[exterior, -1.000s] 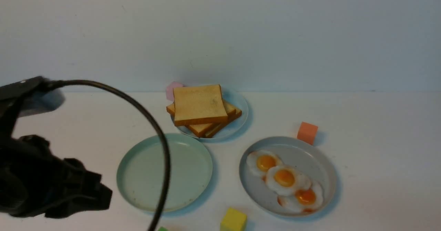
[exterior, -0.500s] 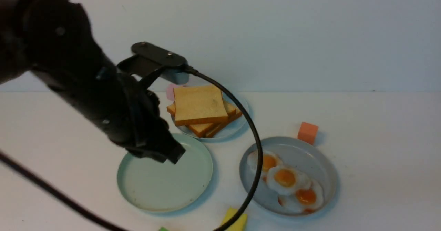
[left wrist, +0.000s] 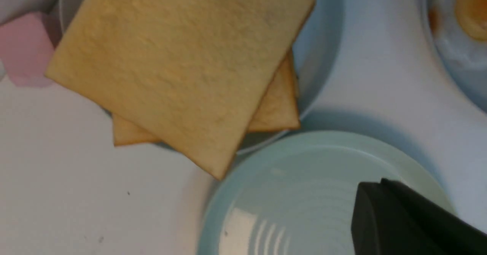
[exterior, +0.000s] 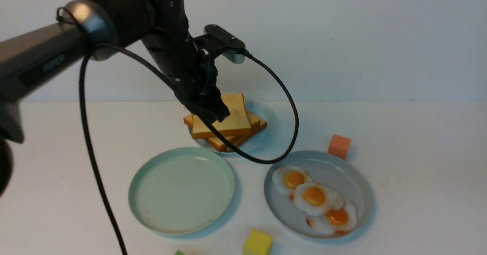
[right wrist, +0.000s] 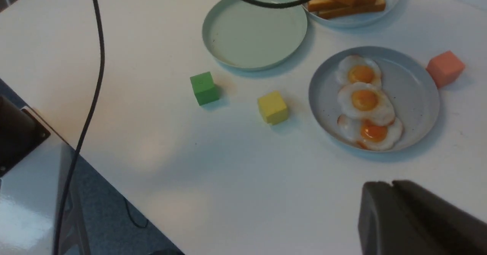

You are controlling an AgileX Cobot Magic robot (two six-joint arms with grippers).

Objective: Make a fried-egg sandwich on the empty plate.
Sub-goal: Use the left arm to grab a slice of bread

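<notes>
Plate: the mint plate (exterior: 182,192) lay bare at lower centre of the front view, below and left of the left gripper (exterior: 220,115) and apart from it.
Eggs: three eggs (exterior: 314,196) overlapped in a row on the grey plate (exterior: 354,179) at lower right, away from both grippers.
Bread: the toast (exterior: 236,118) sat stacked on the blue plate (exterior: 268,127) at centre. The left gripper's tip overlapped the top slice; contact could not be told.
Left pincer: fingers together, holding nothing.
Right pincer: the right gripper (right wrist: 392,188) had its fingers together and was empty, at lower right of its wrist view, over bare table (exterior: 418,163).
Surface: white. The yellow cube (exterior: 258,243) and green cube (right wrist: 204,88) lay nearest, the orange cube (exterior: 339,146) beside the grey plate's far rim, and the pink block (left wrist: 24,49) beside the toast.
Room: a plain pale wall (exterior: 342,38) stood behind.
Arm: the left arm (exterior: 45,62) reached in from upper left and angled down toward the toast, with a black cable (exterior: 87,141) looping from it.
</notes>
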